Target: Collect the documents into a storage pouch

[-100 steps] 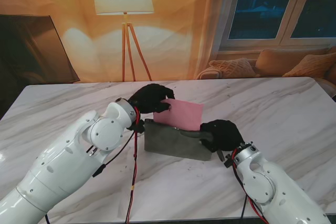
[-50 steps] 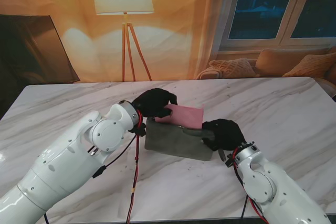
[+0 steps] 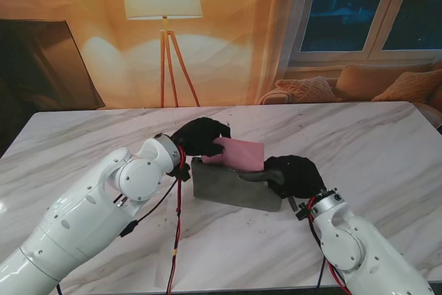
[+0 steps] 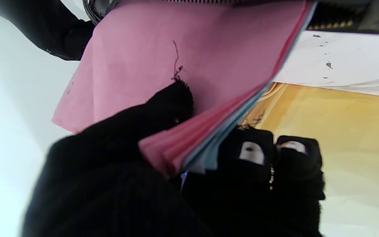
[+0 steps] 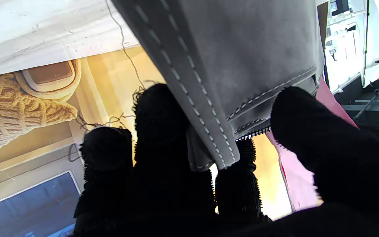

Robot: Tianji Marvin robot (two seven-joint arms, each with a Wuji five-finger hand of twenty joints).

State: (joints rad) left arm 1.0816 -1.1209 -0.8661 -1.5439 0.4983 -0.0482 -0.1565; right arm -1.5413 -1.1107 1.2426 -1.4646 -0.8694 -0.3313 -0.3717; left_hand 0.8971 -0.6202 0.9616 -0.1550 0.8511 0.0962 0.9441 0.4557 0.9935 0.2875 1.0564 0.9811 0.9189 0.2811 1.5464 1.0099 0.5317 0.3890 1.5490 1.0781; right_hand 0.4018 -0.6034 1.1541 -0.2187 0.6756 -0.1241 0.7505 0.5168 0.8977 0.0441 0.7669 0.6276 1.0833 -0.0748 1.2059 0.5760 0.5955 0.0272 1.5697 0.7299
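The counter point(image 3: 387, 143) is white marble with grey veins. The pouch point(image 3: 231, 186) is plain grey with pale stitching. The documents point(image 3: 243, 154) are pink, some edges light blue. Each robot hand wears black: left point(image 3: 199, 136), right point(image 3: 293, 175).

marble table point(image 3: 387, 136) | lit floor lamp point(image 3: 163, 5) | orange wall point(image 3: 235, 39) | window point(image 3: 373, 5) | cushioned sofa point(image 3: 359, 84)

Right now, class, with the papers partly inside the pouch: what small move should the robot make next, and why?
Probably keep pushing the pink document stack farther down into the grey pouch. The left hand pinches the stack's free edge, and much of the stack stands out of the zipper opening. The right hand grips the pouch's end, so the pouch looks steadied for the push.
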